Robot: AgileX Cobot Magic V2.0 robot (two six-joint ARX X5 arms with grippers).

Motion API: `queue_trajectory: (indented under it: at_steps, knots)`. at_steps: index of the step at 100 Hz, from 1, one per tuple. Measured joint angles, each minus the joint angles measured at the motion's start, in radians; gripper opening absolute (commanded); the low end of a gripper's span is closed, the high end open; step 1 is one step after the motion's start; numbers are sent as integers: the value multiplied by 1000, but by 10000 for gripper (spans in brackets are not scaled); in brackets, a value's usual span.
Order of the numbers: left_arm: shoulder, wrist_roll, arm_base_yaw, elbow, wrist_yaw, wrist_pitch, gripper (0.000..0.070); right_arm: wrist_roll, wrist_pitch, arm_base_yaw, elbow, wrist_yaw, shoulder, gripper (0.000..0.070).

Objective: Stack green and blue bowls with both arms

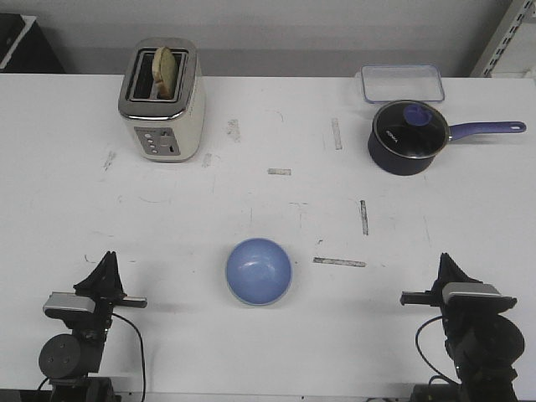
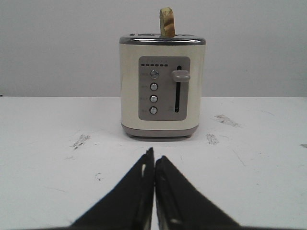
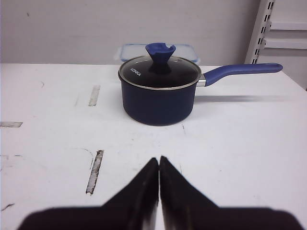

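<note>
1. Blue bowl [image 1: 259,270] sits upright on the white tabletop [image 1: 276,218] between the two arms, near the middle; nothing shows inside it, and no green rim is discernible around it from the front view.
2. Left hand [image 2: 154,160] has its fingers pressed together and grips nothing; it hovers well above the table at the near left, pointing toward the toaster [image 2: 162,86].
3. Right hand [image 3: 159,163] is likewise pinched closed on nothing (tips meeting), well above the table at the near right, aimed at the saucepan [image 3: 158,93].
4. Toaster, cream with a slice of bread [image 1: 163,71] standing in one slot, is at the far left.
5. Saucepan, dark navy, wears a glass lid [image 3: 159,72]; behind it lies a clear lidded container [image 1: 402,83], contents unclear.
</note>
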Motion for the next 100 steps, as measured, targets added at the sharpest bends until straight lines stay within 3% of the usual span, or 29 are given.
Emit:
queue_trajectory:
  at_steps: [58, 75, 100]
  knots:
    - [0, 0, 0, 0, 0, 0, 2, -2, 9, -1, 0, 0, -5, 0]
    - [0, 0, 0, 0, 0, 0, 2, -34, 95, -16, -25, 0, -10, 0]
    - [0, 0, 0, 0, 0, 0, 2, -79, 274, -61, -200, -32, -58, 0]
